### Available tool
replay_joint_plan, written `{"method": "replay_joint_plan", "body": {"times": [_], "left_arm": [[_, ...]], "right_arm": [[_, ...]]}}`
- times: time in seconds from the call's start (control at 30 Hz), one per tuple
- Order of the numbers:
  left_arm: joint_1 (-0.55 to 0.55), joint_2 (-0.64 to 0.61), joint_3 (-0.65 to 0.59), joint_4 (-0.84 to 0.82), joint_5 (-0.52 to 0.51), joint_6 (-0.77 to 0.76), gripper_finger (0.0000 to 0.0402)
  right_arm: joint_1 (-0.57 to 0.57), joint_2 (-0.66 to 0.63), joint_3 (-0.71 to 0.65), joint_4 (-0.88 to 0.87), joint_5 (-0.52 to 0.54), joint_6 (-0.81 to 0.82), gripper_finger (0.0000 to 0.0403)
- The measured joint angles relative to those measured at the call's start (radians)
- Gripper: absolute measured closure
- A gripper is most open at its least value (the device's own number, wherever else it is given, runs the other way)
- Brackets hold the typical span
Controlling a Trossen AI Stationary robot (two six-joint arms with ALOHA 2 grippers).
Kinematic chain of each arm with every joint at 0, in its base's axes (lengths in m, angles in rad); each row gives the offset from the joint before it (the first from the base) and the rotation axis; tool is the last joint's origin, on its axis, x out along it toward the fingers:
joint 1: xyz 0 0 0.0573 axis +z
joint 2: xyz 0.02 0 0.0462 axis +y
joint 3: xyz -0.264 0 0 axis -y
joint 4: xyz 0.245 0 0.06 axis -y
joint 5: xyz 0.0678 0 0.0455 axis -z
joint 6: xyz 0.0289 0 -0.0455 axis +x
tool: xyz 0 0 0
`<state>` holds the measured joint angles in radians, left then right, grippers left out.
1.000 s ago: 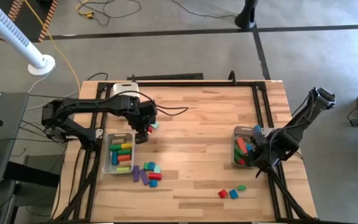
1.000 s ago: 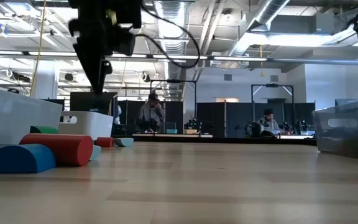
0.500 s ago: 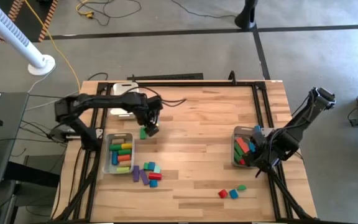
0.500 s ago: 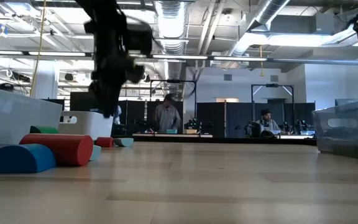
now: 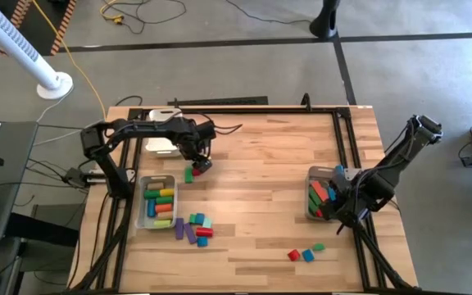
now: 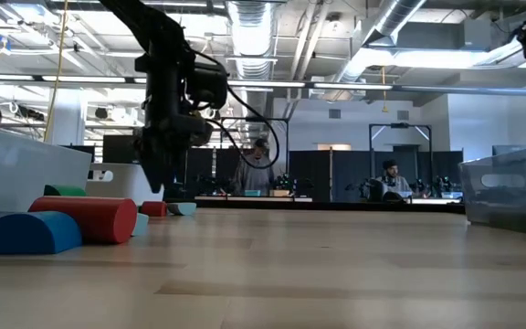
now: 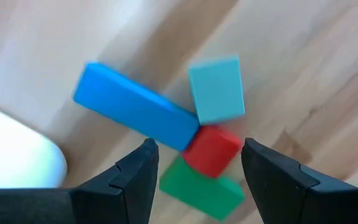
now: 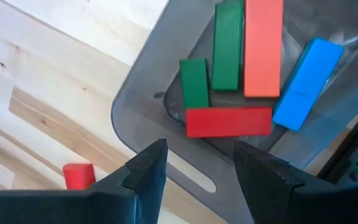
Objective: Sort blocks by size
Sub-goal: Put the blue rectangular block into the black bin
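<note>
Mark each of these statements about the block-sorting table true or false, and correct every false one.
1. The left gripper is open above a small cluster of blocks. True.
2. That cluster holds a blue bar, a teal block, a red block and a green block. True.
3. The right gripper grips a red bar. False: it is open and empty above the right bin; the red bar lies inside.
4. The right bin is empty. False: it holds green, red, orange and blue bars.
5. Loose blocks lie near the table's front edge. True.

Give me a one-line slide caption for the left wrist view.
Left gripper, fingers open, above a cluster of blocks: blue bar, teal block, red block, green block.
</note>
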<state>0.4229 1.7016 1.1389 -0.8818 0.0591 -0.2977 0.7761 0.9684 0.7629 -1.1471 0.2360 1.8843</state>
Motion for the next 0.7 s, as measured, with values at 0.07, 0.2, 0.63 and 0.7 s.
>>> {"method": "replay_joint_plan", "body": {"times": [0.07, 0.2, 0.63, 0.7], "left_arm": [[0.004, 0.000, 0.001, 0.019, -0.012, 0.004, 0.0182], [0.018, 0.023, 0.001, 0.038, -0.017, 0.005, 0.0182], [-0.006, 0.084, 0.010, 0.053, 0.011, 0.057, 0.0182], [-0.011, 0.084, 0.011, 0.052, 0.031, 0.080, 0.0182]], "right_arm": [[0.000, 0.000, 0.000, -0.001, 0.008, 0.000, 0.0189], [0.000, 0.000, 0.000, -0.001, 0.024, -0.003, 0.0189], [0.000, 0.000, 0.001, 0.004, 0.029, 0.000, 0.0189], [0.000, 0.000, 0.001, 0.003, 0.028, 0.000, 0.0189]]}}
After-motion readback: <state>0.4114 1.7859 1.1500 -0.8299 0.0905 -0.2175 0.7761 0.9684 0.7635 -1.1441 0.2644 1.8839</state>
